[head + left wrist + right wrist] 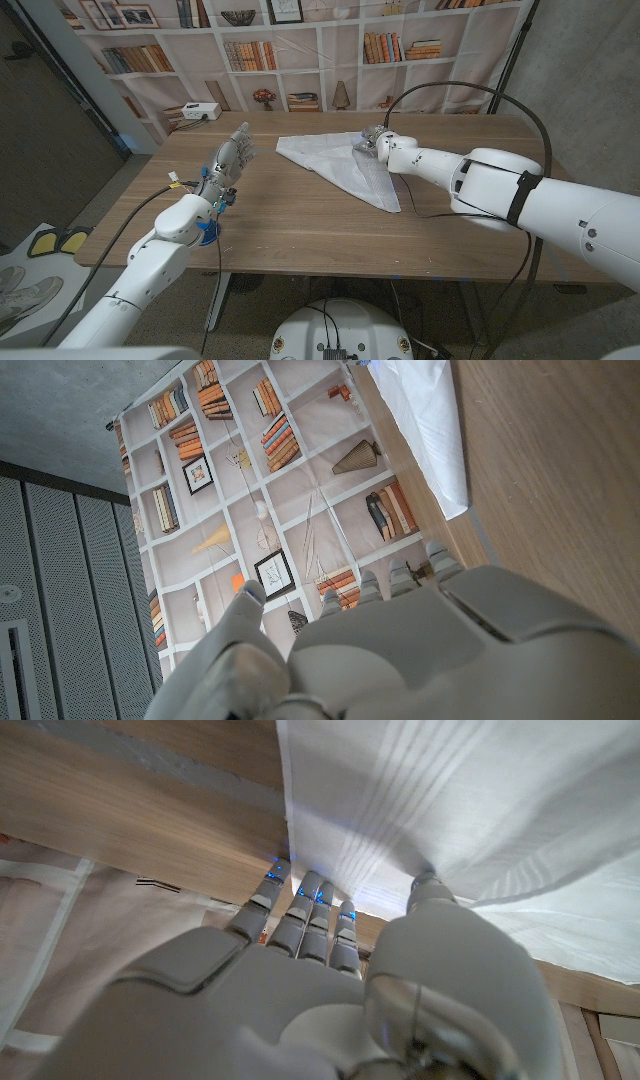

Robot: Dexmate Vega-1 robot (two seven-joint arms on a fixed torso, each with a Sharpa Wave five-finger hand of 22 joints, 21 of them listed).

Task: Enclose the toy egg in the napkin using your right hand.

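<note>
A white napkin point(340, 160) lies folded into a long triangle on the wooden table point(300, 225), right of centre. My right hand point(375, 145) is at the napkin's far right edge, where the cloth is lifted a little. In the right wrist view the napkin point(480, 800) passes between the thumb and fingertips point(310, 895) of that hand point(330, 990), which is still open, closing towards the cloth. The folded layers hide whatever lies under them. My left hand point(232, 158) stands raised over the table's left side, fingers apart and holding nothing. In the left wrist view this hand point(380, 650) is well short of the napkin point(425, 420).
A small white box point(200, 111) sits at the table's far left corner. A bookshelf backdrop point(300, 50) hangs behind the far edge. A black cable point(470, 90) arcs over my right arm. Bare wood lies between the napkin and the near edge.
</note>
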